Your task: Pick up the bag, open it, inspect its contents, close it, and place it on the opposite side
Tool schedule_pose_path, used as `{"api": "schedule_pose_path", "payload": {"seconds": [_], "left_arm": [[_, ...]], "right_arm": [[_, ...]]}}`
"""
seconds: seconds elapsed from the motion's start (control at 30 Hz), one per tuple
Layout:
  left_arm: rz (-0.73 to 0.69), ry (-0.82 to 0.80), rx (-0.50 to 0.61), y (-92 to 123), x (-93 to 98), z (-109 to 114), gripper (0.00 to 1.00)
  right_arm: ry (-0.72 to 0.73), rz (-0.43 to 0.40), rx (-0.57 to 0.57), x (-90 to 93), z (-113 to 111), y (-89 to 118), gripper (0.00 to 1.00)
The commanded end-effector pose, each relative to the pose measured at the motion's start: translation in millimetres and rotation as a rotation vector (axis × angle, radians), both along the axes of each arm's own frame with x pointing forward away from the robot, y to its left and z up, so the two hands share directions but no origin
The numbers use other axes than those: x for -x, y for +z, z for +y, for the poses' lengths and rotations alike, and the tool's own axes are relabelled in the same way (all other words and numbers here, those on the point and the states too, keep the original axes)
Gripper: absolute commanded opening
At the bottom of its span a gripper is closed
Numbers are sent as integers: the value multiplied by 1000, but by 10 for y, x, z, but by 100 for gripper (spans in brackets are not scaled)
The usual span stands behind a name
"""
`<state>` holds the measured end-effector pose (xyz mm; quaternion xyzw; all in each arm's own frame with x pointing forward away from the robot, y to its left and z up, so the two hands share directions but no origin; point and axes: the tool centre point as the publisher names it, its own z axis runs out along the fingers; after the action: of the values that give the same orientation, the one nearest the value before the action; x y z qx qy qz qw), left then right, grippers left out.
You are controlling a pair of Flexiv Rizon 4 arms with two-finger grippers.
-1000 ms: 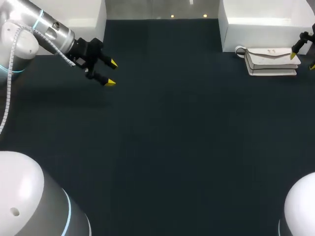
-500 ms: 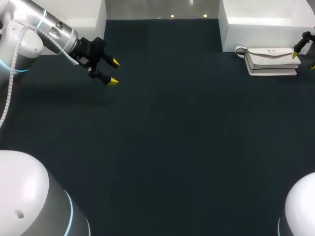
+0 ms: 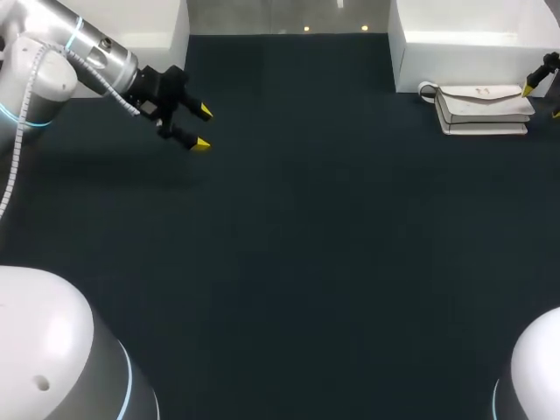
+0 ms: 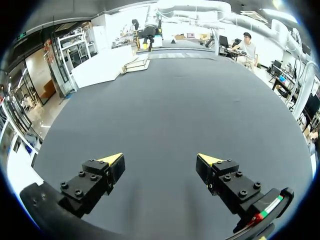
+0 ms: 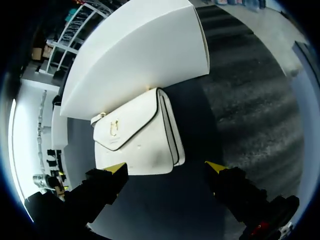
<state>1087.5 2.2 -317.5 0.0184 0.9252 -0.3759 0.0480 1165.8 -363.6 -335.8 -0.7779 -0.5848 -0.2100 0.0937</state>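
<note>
The white, smooth leather-look flap bag with dark piping (image 3: 484, 109) lies flat at the upper right, long side running left-right, just in front of a white box (image 3: 472, 39). My right gripper (image 3: 542, 98) is at its right end, fingers spread and empty, so it's clearly the nearer one. The left gripper (image 3: 201, 129) is spread too, well apart at the upper left. The bag looks soft but structured, with a small gold clasp.

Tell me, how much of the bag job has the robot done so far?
Nothing looks done yet. The white bag lies flat and shut on the right side of the table, beside the white box. In hand: the right gripper is open next to the bag, not gripping it. The left gripper is open and empty, far off on the left. Left to do: lifting, opening, looking inside, closing, and moving it across.
</note>
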Motion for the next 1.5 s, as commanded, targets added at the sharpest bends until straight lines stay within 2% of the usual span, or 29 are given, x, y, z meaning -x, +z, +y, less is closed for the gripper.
{"api": "schedule_pose_path", "payload": {"seconds": [0.03, 0.33, 0.4, 0.43, 0.47, 0.53, 0.57, 0.63, 0.67, 1.1, 1.5], "left_arm": [[-1, -1, 3, -14, -9, 0, 100], [-1, -1, 3, -14, -9, 0, 100], [-1, -1, 3, -14, -9, 0, 100], [-1, -1, 3, -14, -9, 0, 100], [-1, -1, 3, -14, -9, 0, 100], [-1, -1, 3, -14, -9, 0, 100], [-1, -1, 3, -14, -9, 0, 100], [-1, -1, 3, -14, -9, 0, 100], [-1, -1, 3, -14, -9, 0, 100], [-1, -1, 3, -14, -9, 0, 100], [-1, -1, 3, -14, -9, 0, 100]], "right_arm": [[87, 168, -71, -179, -116, -111, 100], [128, 177, -103, -371, -93, -208, 100], [140, 177, -102, -406, -76, -204, 84], [145, 178, -101, -419, -70, -203, 72], [151, 181, -99, -428, -66, -203, 51], [159, 185, -98, -440, -53, -205, 43], [165, 188, -97, -445, -46, -207, 36], [172, 192, -97, -446, -32, -212, 5], [176, 192, -96, -446, -24, -213, 0], [230, 160, -32, -378, 97, -1, 0], [295, 183, 50, -287, 211, 45, 0]]}}
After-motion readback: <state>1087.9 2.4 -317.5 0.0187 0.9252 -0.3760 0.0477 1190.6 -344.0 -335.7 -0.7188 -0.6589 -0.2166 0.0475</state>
